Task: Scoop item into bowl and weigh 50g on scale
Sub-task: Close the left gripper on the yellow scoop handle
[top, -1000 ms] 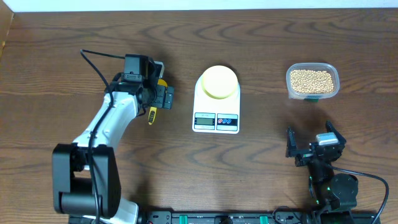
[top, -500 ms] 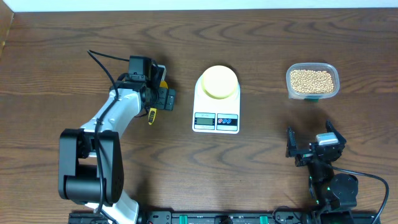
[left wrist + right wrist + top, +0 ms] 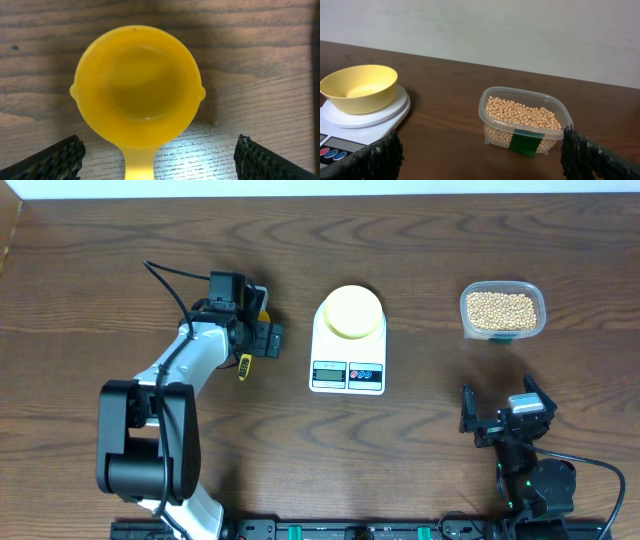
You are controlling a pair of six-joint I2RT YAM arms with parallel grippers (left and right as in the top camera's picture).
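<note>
Left pincer a touch nearer the scale, spread clear of the scoop rim; right pincer spread.

Open tabletop lies between the scale and the bean tub.

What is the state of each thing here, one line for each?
Scale, display unreadable.
Bowl, empty, on the scale.
Tub, open, holding beans.
Scoop, empty, lying on the table.
Left claw, open, over the scoop.
Right claw, open, holding nothing.
</note>
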